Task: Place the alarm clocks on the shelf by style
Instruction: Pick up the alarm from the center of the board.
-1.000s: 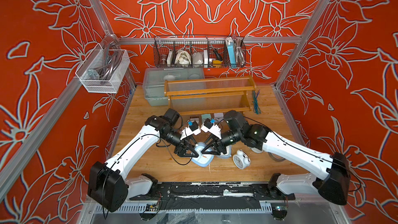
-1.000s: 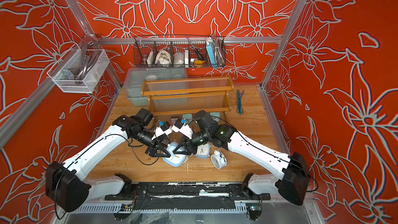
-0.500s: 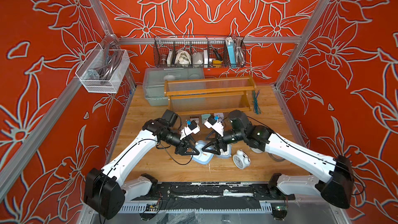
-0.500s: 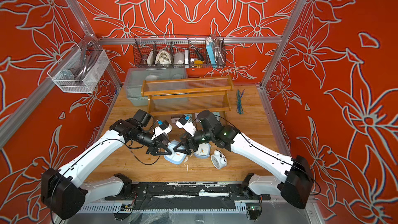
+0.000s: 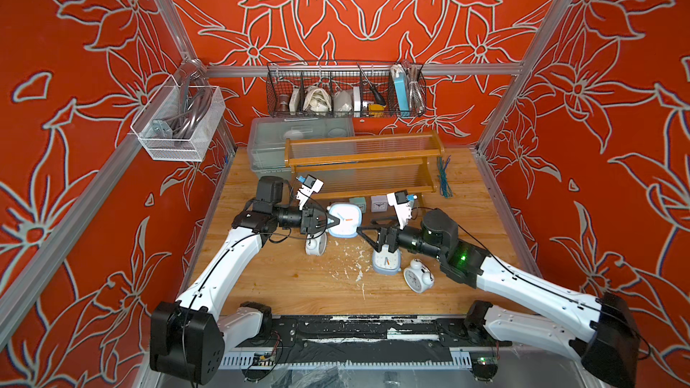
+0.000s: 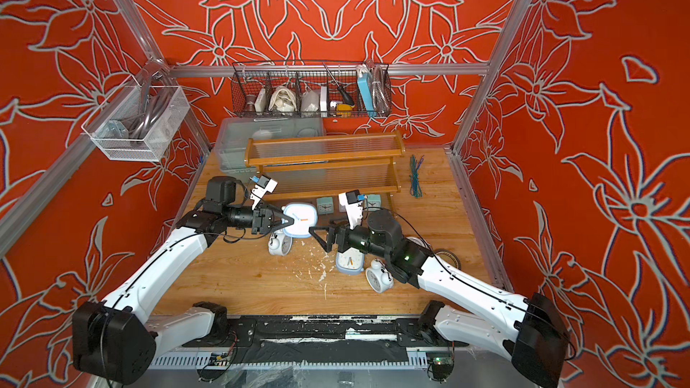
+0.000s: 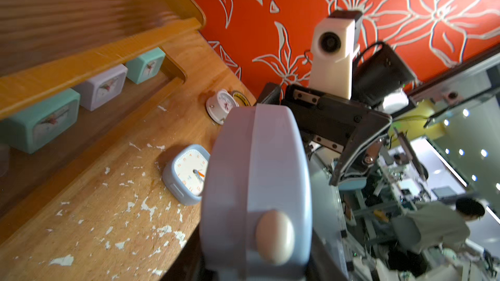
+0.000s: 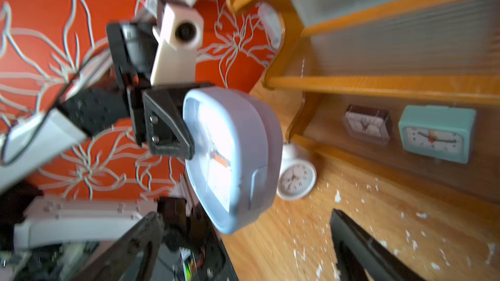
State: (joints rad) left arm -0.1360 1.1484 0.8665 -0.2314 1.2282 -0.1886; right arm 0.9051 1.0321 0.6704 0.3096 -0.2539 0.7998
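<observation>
Left gripper [image 5: 338, 220] clamped on blue clock [image 5: 349, 226], aloft before shelf [image 5: 364, 159]. Right gripper [image 5: 367, 240] wide open, empty, just beside clock. Best: right backs clear; left holds clock level, sets it on free tier, away from small squares [image 5: 379, 203].

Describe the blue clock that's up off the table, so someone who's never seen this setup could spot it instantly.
Find the brown wooden shelf at the back of the table. Just in front of its bottom tier, the left pincer grips a pale-blue rounded-square clock with an orange hand. Its twin rests on the table; this one hangs in the air.
</observation>
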